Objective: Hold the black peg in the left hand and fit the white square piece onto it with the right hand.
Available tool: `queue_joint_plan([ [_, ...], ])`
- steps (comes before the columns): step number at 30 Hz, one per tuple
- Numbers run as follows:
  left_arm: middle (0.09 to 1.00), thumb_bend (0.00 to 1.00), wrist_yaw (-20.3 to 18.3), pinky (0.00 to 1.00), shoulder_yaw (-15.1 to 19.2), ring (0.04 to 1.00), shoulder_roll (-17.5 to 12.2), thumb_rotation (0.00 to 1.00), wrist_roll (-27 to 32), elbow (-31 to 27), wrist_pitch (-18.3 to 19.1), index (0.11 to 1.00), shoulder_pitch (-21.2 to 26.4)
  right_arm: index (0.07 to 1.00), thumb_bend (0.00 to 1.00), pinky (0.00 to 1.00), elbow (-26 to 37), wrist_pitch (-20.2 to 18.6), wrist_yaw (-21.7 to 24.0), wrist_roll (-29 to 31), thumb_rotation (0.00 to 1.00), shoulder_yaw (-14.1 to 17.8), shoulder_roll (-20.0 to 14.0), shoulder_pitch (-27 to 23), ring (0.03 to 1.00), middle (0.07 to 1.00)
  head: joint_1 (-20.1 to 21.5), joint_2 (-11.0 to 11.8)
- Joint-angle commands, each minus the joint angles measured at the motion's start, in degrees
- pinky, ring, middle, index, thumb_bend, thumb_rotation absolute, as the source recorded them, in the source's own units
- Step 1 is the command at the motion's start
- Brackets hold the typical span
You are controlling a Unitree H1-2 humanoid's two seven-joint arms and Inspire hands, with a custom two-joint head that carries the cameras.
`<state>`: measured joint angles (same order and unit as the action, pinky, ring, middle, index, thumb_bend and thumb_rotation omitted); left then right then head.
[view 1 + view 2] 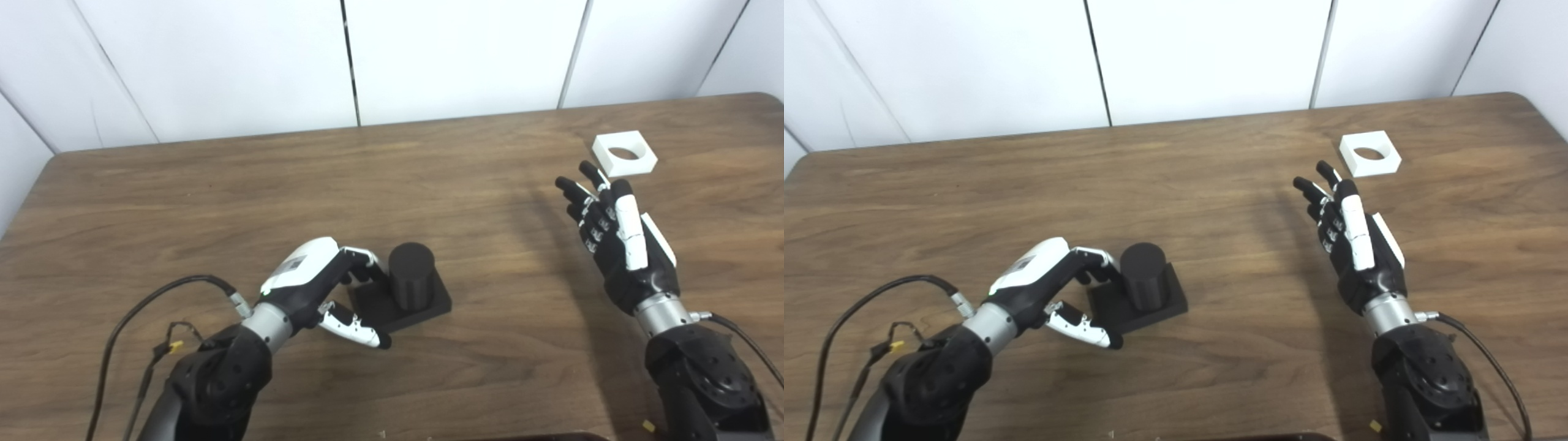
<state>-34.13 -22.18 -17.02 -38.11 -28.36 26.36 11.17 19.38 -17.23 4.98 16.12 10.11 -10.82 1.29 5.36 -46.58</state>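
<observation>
Wood-grain worktop (184, 202) fills both head views, backed by white wall panels (459, 55) along its far edge. Near the front edge, a little left of the middle, stands the black peg (411, 274), a short upright cylinder rising from a flat square black base (429, 306) that lies on the wood. The left hand (312, 285) reaches to it from the front-left: its fingers (361, 257) are curled down onto the base's left rim, just beside the cylinder, while the thumb (355, 327) stretches along the base's near edge. The fingers and thumb bracket the base from two sides, but whether they press it firmly cannot be told, and the base sits flat on the worktop. A black cable (147, 306) loops from the left wrist toward the front-left corner. The white square piece (625, 154), a flat block with a round hole through its middle, lies near the far-right corner of the worktop, well apart from the peg. The right hand (618, 239) is raised above the wood on the right side, its fingers (582, 196) straight, slightly apart and pointing toward the far edge, holding nothing. Its fingertips are near the white piece but do not touch it.
</observation>
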Motion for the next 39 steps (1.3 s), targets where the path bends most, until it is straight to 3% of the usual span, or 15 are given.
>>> queue_joint_plan([
  [1,0.728,1.0,-0.9,0.68,1.7,0.742,-0.1,0.21,-0.5,-3.4,0.5,0.693,1.9,0.983,0.5,1.0,1.0,1.4,0.0,-0.1,0.98,0.2,-0.4,-1.7,0.964,0.88,-0.2,0.1],
  [7,0.777,1.0,-7.7,0.71,5.0,0.766,1.3,0.25,-3.3,-6.8,0.6,0.769,3.3,0.982,0.51,1.0,0.6,1.4,0.0,-0.4,0.98,0.0,-0.5,-1.9,0.957,0.874,-0.7,0.1],
  [10,0.826,1.0,-11.3,0.79,6.6,0.835,2.2,0.27,-5.0,-8.4,0.6,0.81,4.1,0.994,0.52,1.0,0.4,1.4,0.3,-0.2,0.99,0.1,-0.6,-2.1,0.961,0.886,-1.0,0.2],
  [14,0.718,1.0,-13.3,0.63,7.4,0.714,2.8,0.29,-6.7,-9.6,0.5,0.837,4.4,0.995,0.51,1.0,0.0,1.9,0.3,-0.3,0.99,0.2,-0.8,-2.3,0.957,0.88,-1.2,0.3],
  [16,0.697,1.0,-13.6,0.6,7.1,0.689,2.8,0.3,-8.3,-9.8,0.5,0.838,4.4,0.991,0.51,1.0,-0.1,2.1,0.2,-0.5,0.99,0.2,-0.8,-2.3,0.956,0.877,-1.3,0.2],
  [17,0.688,1.0,-13.6,0.62,6.3,0.69,2.4,0.31,-9.8,-9.7,0.3,0.832,4.3,0.992,0.51,1.0,-0.2,2.1,0.2,-0.5,0.99,0.2,-0.8,-2.3,0.955,0.877,-1.4,0.3],
  [20,0.835,1.0,-15.3,0.82,3.6,0.859,2.0,0.41,-16.3,-9.4,-0.1,0.831,3.9,0.99,0.52,1.0,-0.2,2.0,0.2,-0.4,0.99,0.3,-0.8,-2.4,0.958,0.88,-1.6,0.3],
  [22,0.872,1.0,-18.4,0.93,3.0,0.916,4.1,0.45,-22.5,-9.3,0.3,0.832,2.8,0.99,0.52,1.0,0.0,1.7,0.2,-0.4,0.99,0.4,-0.9,-2.4,0.959,0.881,-1.7,0.2],
  [24,0.89,1.0,-20.2,0.97,2.4,0.934,6.0,0.46,-27.5,-9.5,0.4,0.824,1.8,0.992,0.52,1.0,0.2,1.5,0.2,-0.3,0.99,0.5,-1.1,-2.5,0.96,0.881,-1.8,0.2],
  [31,0.973,1.0,-29.0,1.0,1.2,0.999,12.5,0.53,-44.0,-9.4,-4.1,0.828,0.0,1.0,0.53,1.0,-0.2,1.7,1.0,-0.2,1.0,0.5,-2.2,-2.6,0.971,0.895,-2.5,0.0],
  [39,1.0,1.0,-32.3,1.0,3.1,1.0,19.7,0.53,-51.9,-9.1,-10.4,0.859,-2.1,1.0,0.54,1.0,-0.2,1.5,0.9,0.1,1.0,0.5,-2.6,-2.4,0.97,0.896,-2.8,-0.1],
])
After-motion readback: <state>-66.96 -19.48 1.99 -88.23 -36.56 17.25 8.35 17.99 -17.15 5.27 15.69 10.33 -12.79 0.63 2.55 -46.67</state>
